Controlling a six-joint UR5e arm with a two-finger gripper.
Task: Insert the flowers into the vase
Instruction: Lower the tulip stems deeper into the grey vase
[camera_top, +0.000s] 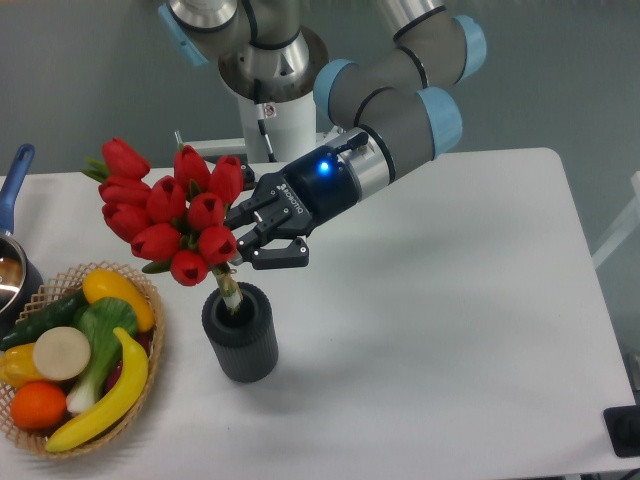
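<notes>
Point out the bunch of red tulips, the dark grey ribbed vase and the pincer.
Bunch of red tulips (170, 215), fixed camera, a middle head.
Dark grey ribbed vase (243, 345), fixed camera, its side wall.
Pincer (250, 243), fixed camera, between its fingertips.
</notes>
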